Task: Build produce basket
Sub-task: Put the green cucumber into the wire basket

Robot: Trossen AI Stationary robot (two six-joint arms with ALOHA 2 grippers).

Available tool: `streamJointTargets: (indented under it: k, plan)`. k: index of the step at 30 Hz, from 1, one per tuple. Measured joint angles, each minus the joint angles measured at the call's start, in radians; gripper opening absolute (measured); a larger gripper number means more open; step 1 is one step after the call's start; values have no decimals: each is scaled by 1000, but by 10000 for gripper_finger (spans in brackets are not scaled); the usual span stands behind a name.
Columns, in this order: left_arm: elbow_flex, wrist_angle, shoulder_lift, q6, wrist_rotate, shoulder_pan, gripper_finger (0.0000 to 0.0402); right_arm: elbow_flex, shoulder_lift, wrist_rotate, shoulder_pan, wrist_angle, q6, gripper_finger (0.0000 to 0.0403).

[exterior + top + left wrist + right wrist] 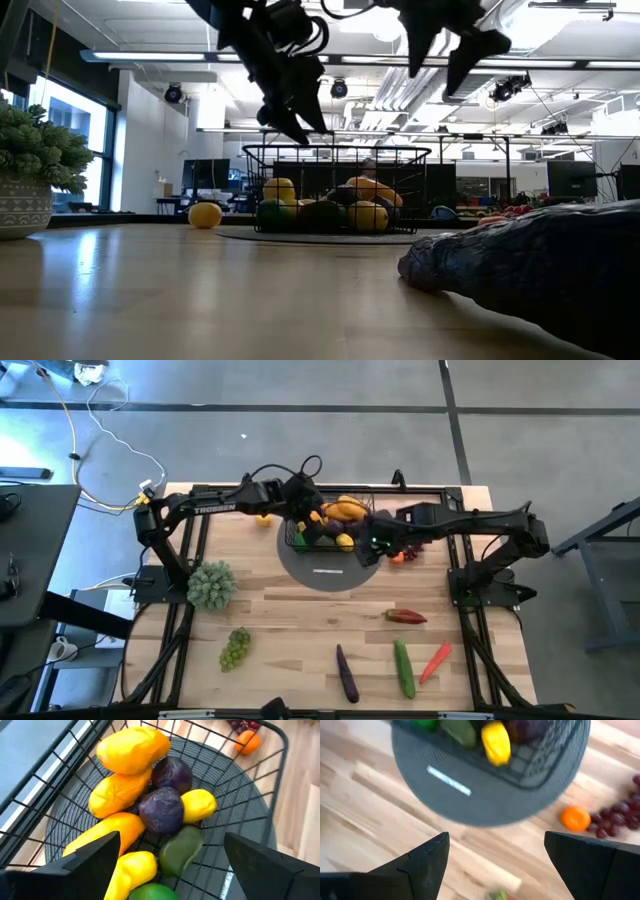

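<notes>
The black wire basket [352,510] stands on a round grey disc [325,572] at the table's far middle. It holds several yellow, purple and green produce pieces [162,810]. My left gripper [172,840] is open and empty, hanging over the basket's left part [303,523]. My right gripper [495,837] is open and empty above the disc's right edge [373,546]. An orange [575,818] and purple grapes [620,817] lie on the table right of the disc. A lemon [263,518] lies left of the basket.
A potted green plant [211,585] stands at the left. Green grapes [235,648], an aubergine [346,672], a cucumber [404,667], an orange-red piece [435,660] and a red pepper [405,617] lie on the table's near half.
</notes>
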Motion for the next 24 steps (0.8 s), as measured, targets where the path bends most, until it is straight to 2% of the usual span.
streamJointTargets:
  k: [7, 15, 20, 24]
  plan:
    - [56, -131, 0, 51, 69, -3, 346, 0, 0, -40, 72, -91, -37, 310]
    - [76, -350, 1, -23, 83, -14, 346, 0, 0, -55, 149, -188, -45, 310]
    - [75, -395, -4, -79, 81, -64, 346, 0, 0, -29, 200, -251, -20, 310]
    - [74, -390, -27, -117, 16, -134, 346, -2, 0, 2, 245, -302, 1, 310]
